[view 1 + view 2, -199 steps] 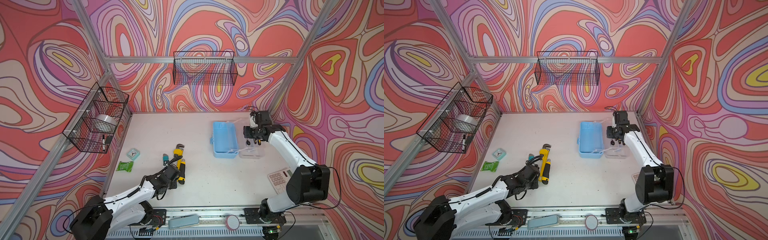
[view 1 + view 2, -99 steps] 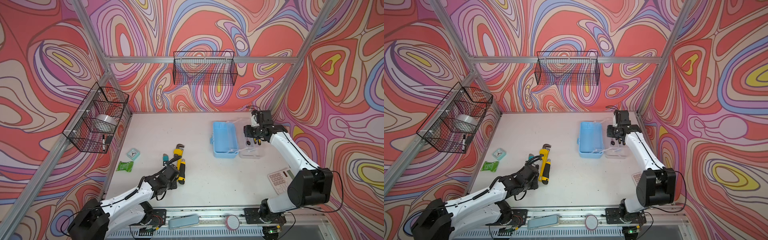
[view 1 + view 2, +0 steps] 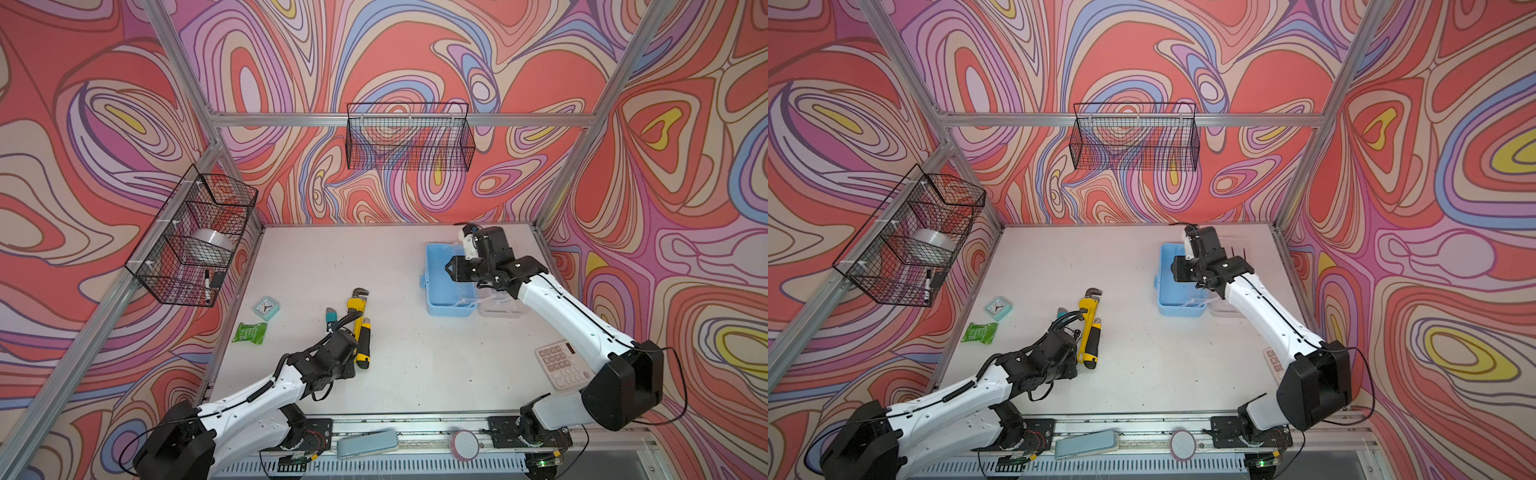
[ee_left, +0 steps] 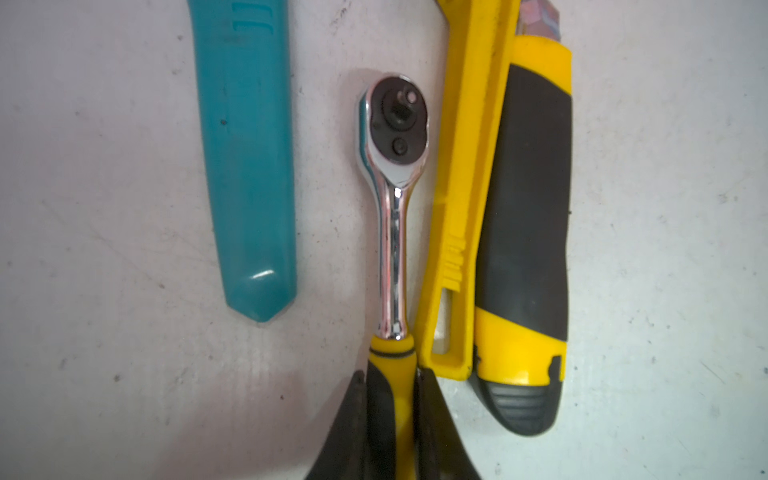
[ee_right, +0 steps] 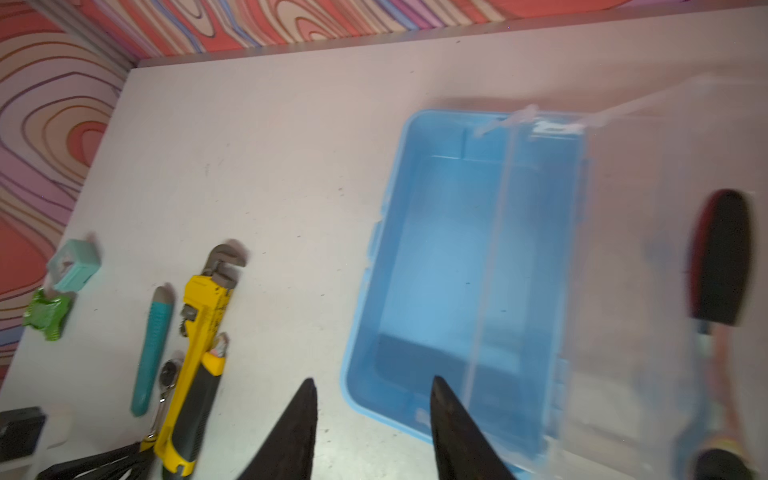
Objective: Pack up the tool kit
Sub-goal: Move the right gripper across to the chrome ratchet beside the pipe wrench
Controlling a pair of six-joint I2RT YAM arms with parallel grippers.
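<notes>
Since a second ago the right gripper (image 3: 449, 268) has been carried from beside the tool kit's right edge to above its open blue tray, while the left arm has hardly shifted. At the far left of both top views, a mint clock (image 3: 266, 308) and a green packet (image 3: 249, 333) are seen lying on the table (image 3: 415, 374). Next to these a teal-handled tool (image 4: 249, 174) is laid, and just beside it a ratchet wrench (image 4: 392, 199), whose yellow-and-black handle is clamped between the closed jaws of the left gripper (image 4: 392, 399). A yellow pipe wrench (image 3: 356, 309) and a yellow-and-black utility knife (image 4: 523, 232) are laid alongside, touching each other. Further right, the tool kit (image 3: 440, 286) is placed near the back of the table, with its clear lid (image 3: 500, 307) folded open to its right. The right gripper is held partly open over the tray, with nothing between its jaws. A calculator (image 3: 561, 365) is seen at the right edge.
</notes>
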